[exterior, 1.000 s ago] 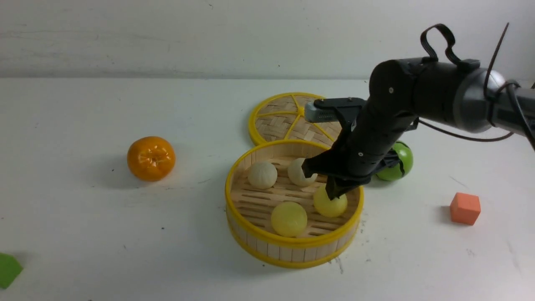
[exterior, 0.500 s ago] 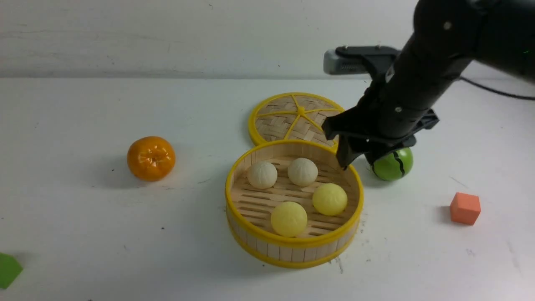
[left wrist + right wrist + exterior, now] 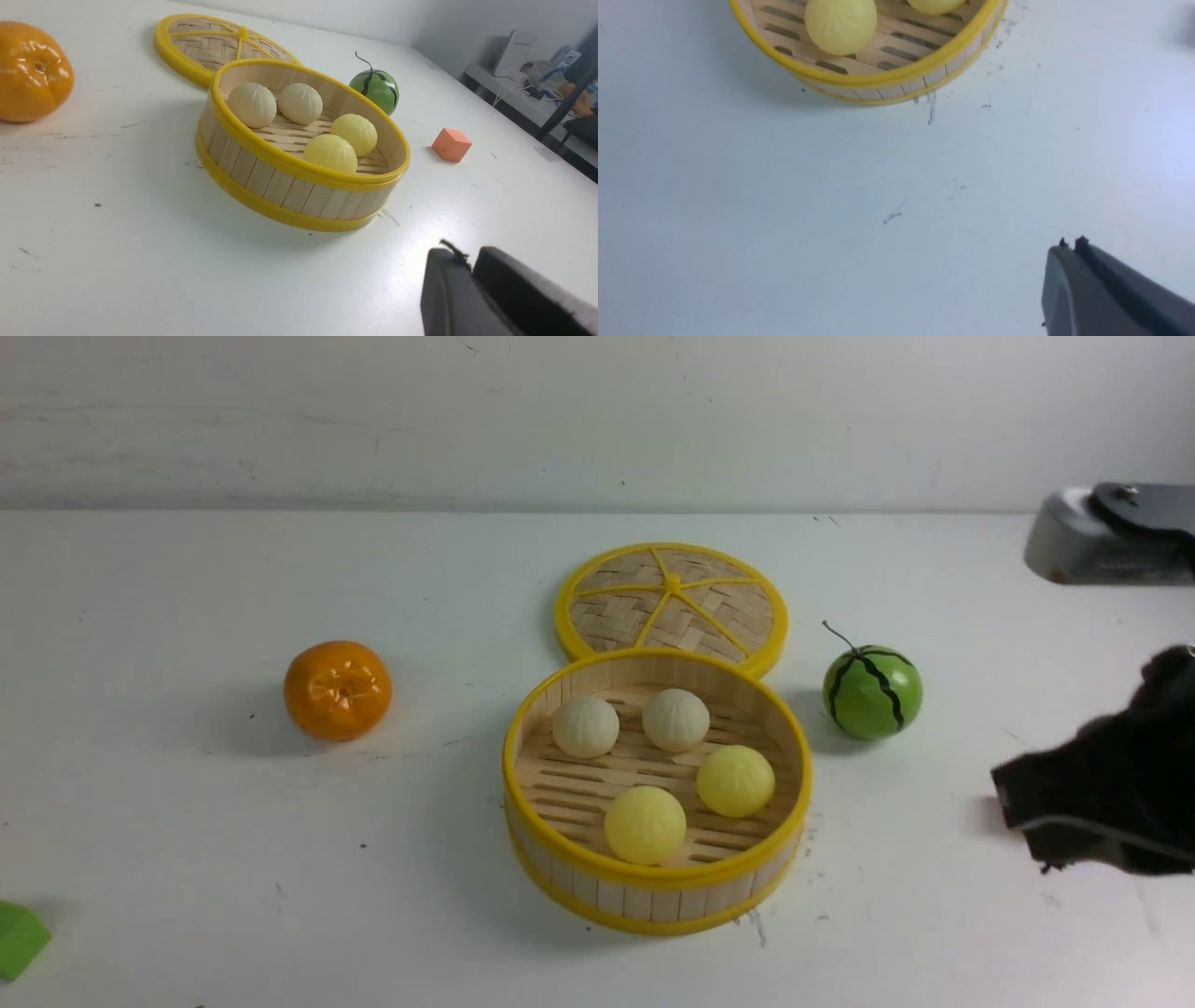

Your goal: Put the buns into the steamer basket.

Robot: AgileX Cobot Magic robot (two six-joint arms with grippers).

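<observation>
The steamer basket (image 3: 644,899) stands at the table's middle. Inside it lie two cream-white buns (image 3: 585,727) (image 3: 676,720) at the back and two pale yellow buns (image 3: 736,781) (image 3: 645,825) at the front. My right gripper (image 3: 1018,812) hangs blurred at the right edge, well clear of the basket. In the right wrist view its fingers (image 3: 1070,245) press together, shut and empty, over bare table in front of the basket (image 3: 878,79). My left gripper (image 3: 460,259) shows only in the left wrist view, shut with nothing in it, near the basket's front side (image 3: 280,186).
The flat woven lid (image 3: 672,602) lies just behind the basket. An orange (image 3: 337,690) sits to the left and a green watermelon ball (image 3: 872,693) to the right. An orange cube (image 3: 451,144) lies beyond the ball, and a green piece (image 3: 19,938) at the front left.
My right gripper moved away from a pale yellow bun inside the basket, rose, and pulled back far to the right. Its jaws have come shut. All buns stay where they were.
</observation>
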